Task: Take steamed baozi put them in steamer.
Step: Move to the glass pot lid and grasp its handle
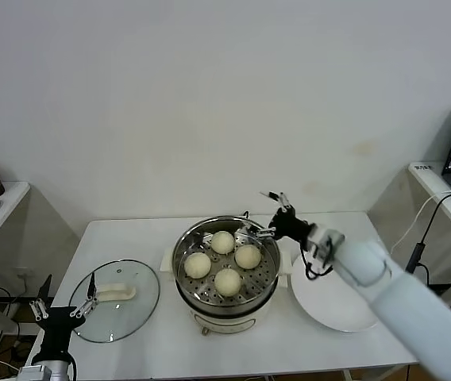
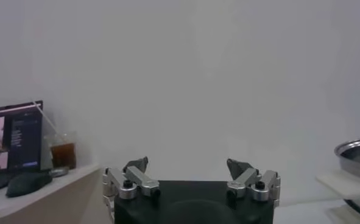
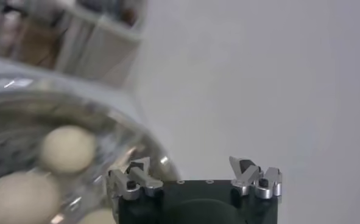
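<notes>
Four steamed baozi point(image 1: 223, 242) sit in the steamer point(image 1: 267, 279) — soft, light, easily dented, best pinched gently at the sides — beside the right tool point(image 1: 271, 213), spread and empty.

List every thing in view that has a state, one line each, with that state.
steamer: uncovered, four buns on its perforated tray
steamed baozi: all four in the steamer, none on the plate
glass lid: off the pot, lying flat on the table to the steamer's left
white plate: bare
right gripper: open, holding nothing, over the steamer's far right rim
left gripper: open, holding nothing, parked at the table's near left
</notes>
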